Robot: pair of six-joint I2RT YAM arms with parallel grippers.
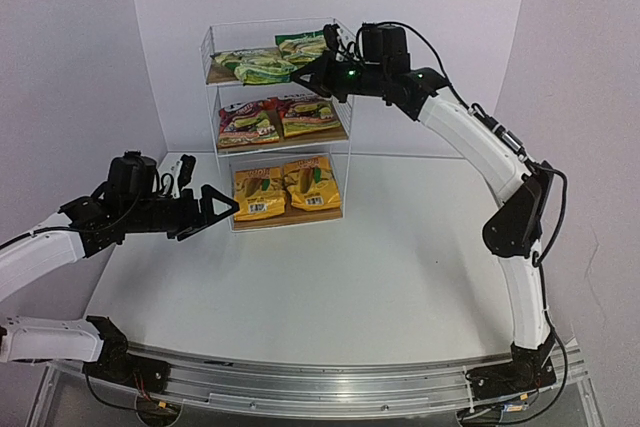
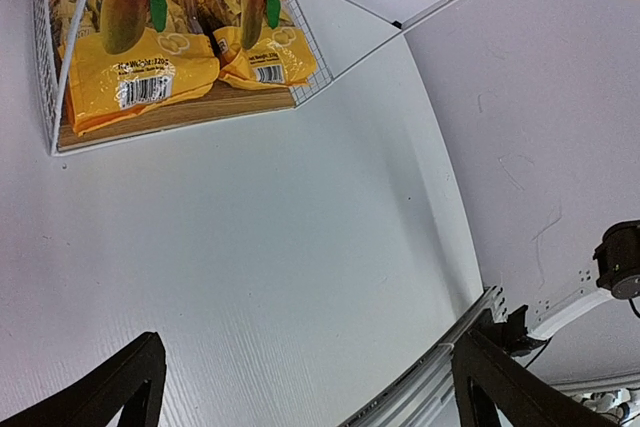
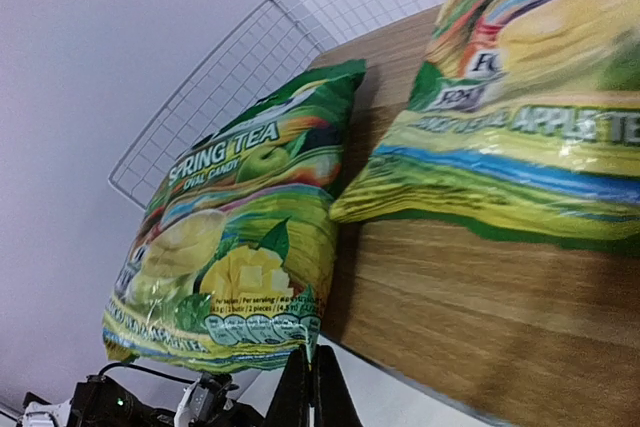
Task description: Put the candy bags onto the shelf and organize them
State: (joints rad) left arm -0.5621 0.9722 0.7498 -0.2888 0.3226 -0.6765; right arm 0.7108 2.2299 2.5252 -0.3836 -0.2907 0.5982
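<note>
**A:** Where does the right gripper (image 1: 310, 75) stand relative to the candy?

**B:** It is at the top tier of the tall white-wire shelf with light wooden boards (image 1: 290, 221). Its jaws are pressed together and hold the edge of a bag. Its own camera puts the shut tips at the lower hem of a glossy green fruit-printed bag (image 3: 240, 257), which overhangs the board's edge. The bag's long axis runs away from the tips, toward the wire wall. A second green bag (image 3: 520, 117) lies just beside it.

**A:** And the left gripper (image 1: 220, 209)?

**B:** Its jaws are spread and empty, down beside the bottom tier. I judge the right arm nearer for any nudge up top.

**A:** What does the overhead view add?

**B:** It shows all three tiers filled: the green bags on top, red-magenta bags (image 1: 248, 125) in the middle, yellow-orange bags (image 1: 260, 194) at the bottom.
</note>
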